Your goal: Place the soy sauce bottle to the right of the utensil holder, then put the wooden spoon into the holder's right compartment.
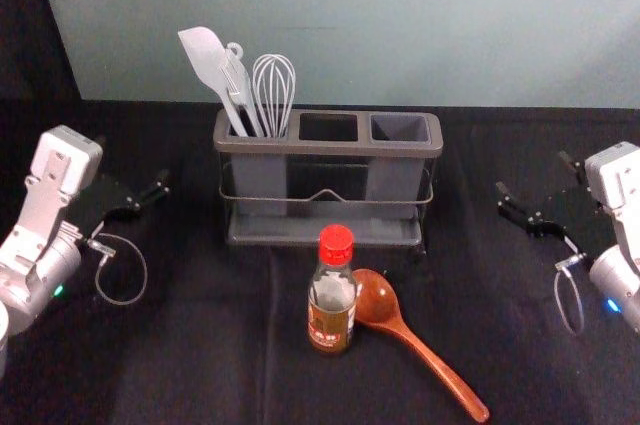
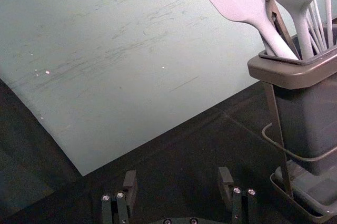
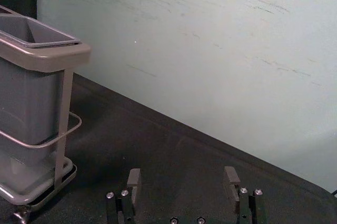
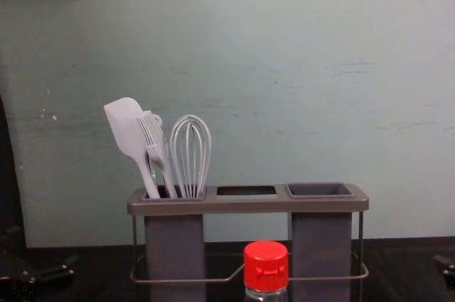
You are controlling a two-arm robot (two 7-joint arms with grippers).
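In the head view my left gripper [image 1: 134, 167] is open, well left of the utensil holder [image 1: 325, 146]; my right gripper [image 1: 533, 174] is open off to its right. The left wrist view has the left gripper [image 2: 178, 181] holding nothing, and the right wrist view has the right gripper [image 3: 182, 181] likewise bare between its fingers. Upright in front of the holder stands the soy sauce bottle [image 1: 332, 307] with its red cap [image 4: 266, 266]. The wooden spoon [image 1: 424, 349] lies flat, its bowl beside the bottle and its handle slanting toward the front right. The holder's right compartment [image 1: 399, 128] is empty.
A white spatula [image 1: 207, 58], a brush [image 4: 154, 140] and a whisk [image 1: 273, 91] stand in the holder's left compartment. Behind the black-covered table [image 1: 200, 345] rises a pale wall [image 1: 400, 25]. Thin cables [image 1: 142, 280] loop beneath both wrists.
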